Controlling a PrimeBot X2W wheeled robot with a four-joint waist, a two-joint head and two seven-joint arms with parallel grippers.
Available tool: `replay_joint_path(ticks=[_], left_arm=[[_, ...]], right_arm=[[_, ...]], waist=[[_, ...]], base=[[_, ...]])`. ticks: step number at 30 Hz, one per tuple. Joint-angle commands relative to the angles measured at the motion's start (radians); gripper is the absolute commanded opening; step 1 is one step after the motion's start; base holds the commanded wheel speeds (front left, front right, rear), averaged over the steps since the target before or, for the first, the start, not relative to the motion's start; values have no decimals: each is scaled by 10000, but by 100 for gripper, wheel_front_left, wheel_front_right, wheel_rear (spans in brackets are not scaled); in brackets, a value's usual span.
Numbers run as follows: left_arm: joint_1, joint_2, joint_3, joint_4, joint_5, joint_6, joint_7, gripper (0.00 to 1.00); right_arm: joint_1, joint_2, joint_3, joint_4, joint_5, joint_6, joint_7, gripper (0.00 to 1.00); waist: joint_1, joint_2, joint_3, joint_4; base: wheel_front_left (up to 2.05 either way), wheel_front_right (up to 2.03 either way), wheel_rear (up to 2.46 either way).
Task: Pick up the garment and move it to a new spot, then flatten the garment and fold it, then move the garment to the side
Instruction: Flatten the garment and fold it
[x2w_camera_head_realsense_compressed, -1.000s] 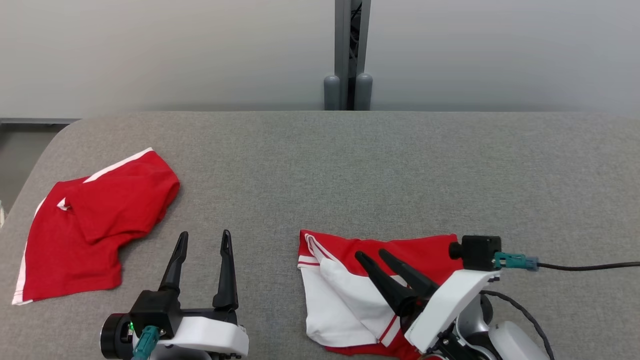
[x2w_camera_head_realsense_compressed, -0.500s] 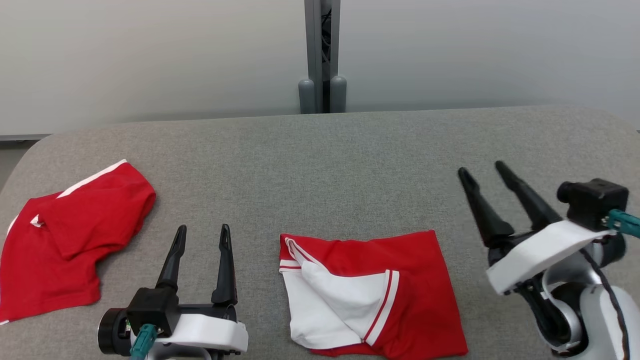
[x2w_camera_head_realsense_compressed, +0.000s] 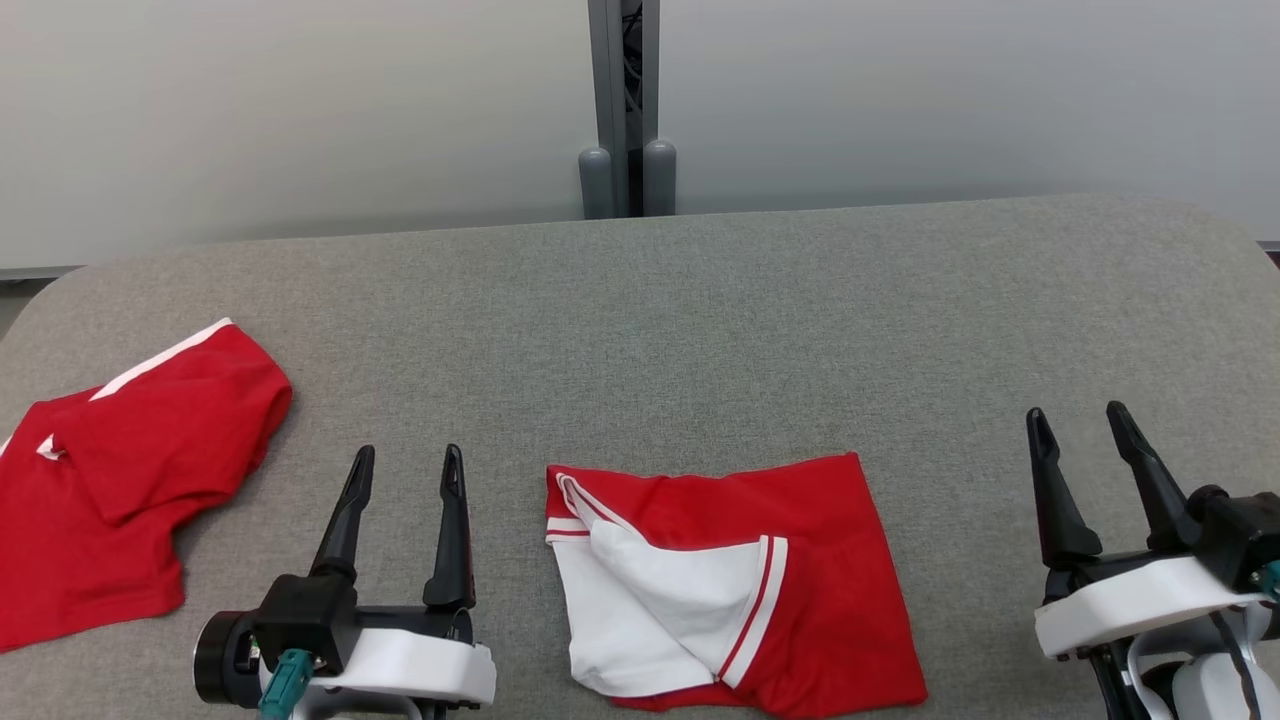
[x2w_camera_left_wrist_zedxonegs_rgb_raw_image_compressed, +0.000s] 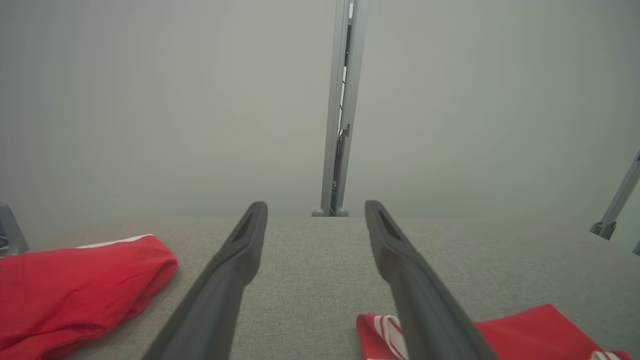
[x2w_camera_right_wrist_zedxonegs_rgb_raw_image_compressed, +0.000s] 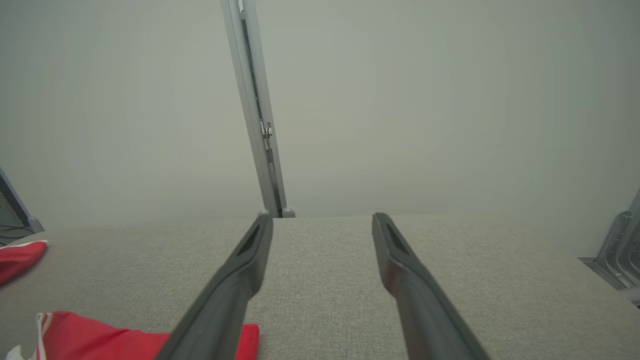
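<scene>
Head view shows the rumpled red-and-white fabric garment (x2w_camera_head_realsense_compressed: 800, 560) lying on the grey cloth-covered counter (x2w_camera_head_realsense_compressed: 640, 320) between the left gripper (x2w_camera_head_realsense_compressed: 409, 455) and right gripper (x2w_camera_head_realsense_compressed: 1075, 412), both spread open and empty, so flattening likely means pinching the turned-over white flap (x2w_camera_head_realsense_compressed: 690, 600) and drawing it out evenly.

The red garment with a white stripe (x2w_camera_head_realsense_compressed: 120, 480) runs off the head view's left edge. In the left wrist view the folded red-and-white garment (x2w_camera_left_wrist_zedxonegs_rgb_raw_image_compressed: 540, 330) is cut by the bottom edge and partly hidden behind a finger of the left end effector (x2w_camera_left_wrist_zedxonegs_rgb_raw_image_compressed: 315, 207). The wrist of the right end effector (x2w_camera_head_realsense_compressed: 1074, 412) leaves the head view at its lower right corner.
</scene>
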Motion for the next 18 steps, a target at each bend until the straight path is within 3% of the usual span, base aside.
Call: replay_joint_path(ticks=[1, 13, 14, 15, 18], left_arm=[[60, 36, 36, -8, 62, -23, -2, 100], [75, 34, 0, -34, 163, -85, -2, 100], [50, 36, -7, -26, 161, -88, -2, 100], [23, 34, -17, -21, 155, -95, -2, 100], [-25, 36, -42, -3, 148, -105, -2, 100]], right_arm=[[-29, 42, -33, 268, 14, 2, -273, 100], [-422, 62, 16, 1179, 58, 2, -638, 100], [-425, 64, 100, 1204, 100, 2, -614, 38], [-413, 40, 187, 1210, 140, 2, -628, 0], [-307, -24, 356, 1274, 186, 2, -657, 0]], waist=[[-1, -1, 0, -19], [-1, -1, 56, 56], [-1, -1, 80, 87], [-1, -1, 112, 122], [-1, -1, 171, 202]], base=[[0, 0, 0], [0, 0, 0], [0, 0, 0], [0, 0, 0], [0, 0, 0]])
